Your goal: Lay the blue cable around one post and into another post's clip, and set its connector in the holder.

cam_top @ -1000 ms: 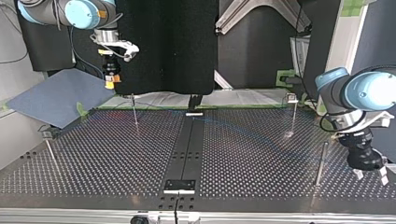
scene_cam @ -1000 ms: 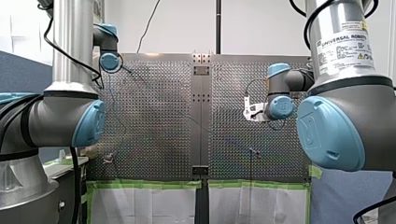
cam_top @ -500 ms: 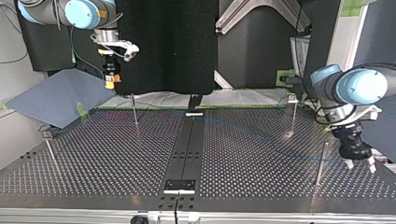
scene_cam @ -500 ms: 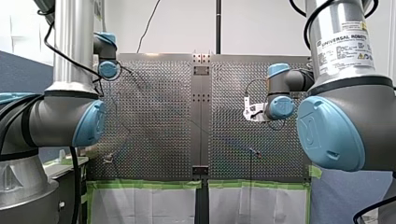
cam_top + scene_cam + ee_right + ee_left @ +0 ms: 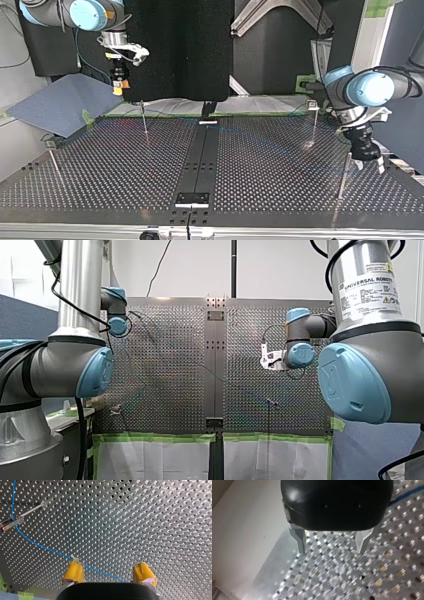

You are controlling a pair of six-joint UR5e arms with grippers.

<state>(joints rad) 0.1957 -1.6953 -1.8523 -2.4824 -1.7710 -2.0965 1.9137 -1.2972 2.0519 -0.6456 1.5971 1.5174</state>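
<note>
The thin blue cable runs from a clip-topped post across the perforated plate and passes under my right gripper, which hangs high above it. Its yellow pads stand wide apart with nothing between them. In the top view the cable shows only faintly, crossing the middle. My left gripper is low over the plate at that view's right, just beyond a plain post. It is open and empty, with a bit of blue cable beside it. The connector is not visible.
Further posts stand at the top view's far left, far right and near left. A black strip runs down the middle with a small holder at its near end. A blue sheet lies off the plate.
My left gripper has moved in the top view leftward and away from the near edge, closing on the plain post at the right. My right arm has stayed still.
</note>
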